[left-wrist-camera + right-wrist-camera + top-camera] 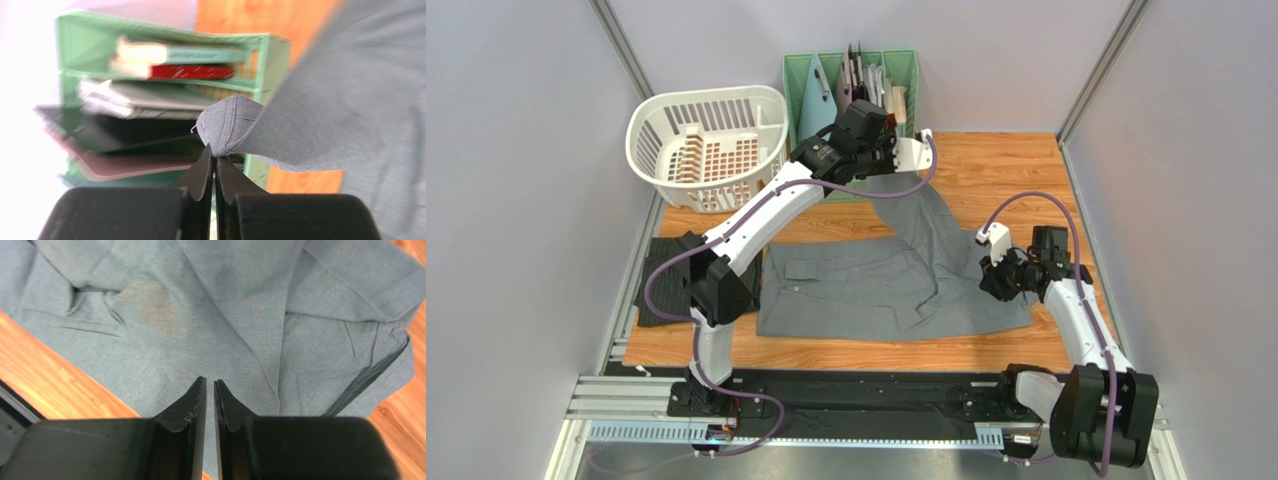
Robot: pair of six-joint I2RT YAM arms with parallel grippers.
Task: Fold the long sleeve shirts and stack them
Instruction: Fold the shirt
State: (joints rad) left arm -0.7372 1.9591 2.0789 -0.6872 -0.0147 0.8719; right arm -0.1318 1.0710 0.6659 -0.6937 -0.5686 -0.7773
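Grey shirt [866,295]: lies flat mid tabletop [1016,170], mostly spread out, pocket side up. I see no finished fold.
Sleeve [923,215]: drawn up off the shirt toward the far side, its cuff [227,122] in the air by the green rack [75,55].
Left tool [215,159]: clamped on that cuff.
Right tool [210,385]: fingers nearly together with nothing between them, over the shirt's right part. I can't tell if it touches the cloth.
Dark shirt [661,262]: at the left tabletop edge, partly under my left arm. It looks compact, but I can't tell if it is folded.
Progress: early, I judge. A sleeve fold is in hand.
Left to do: body folds, then stacking the two shirts.
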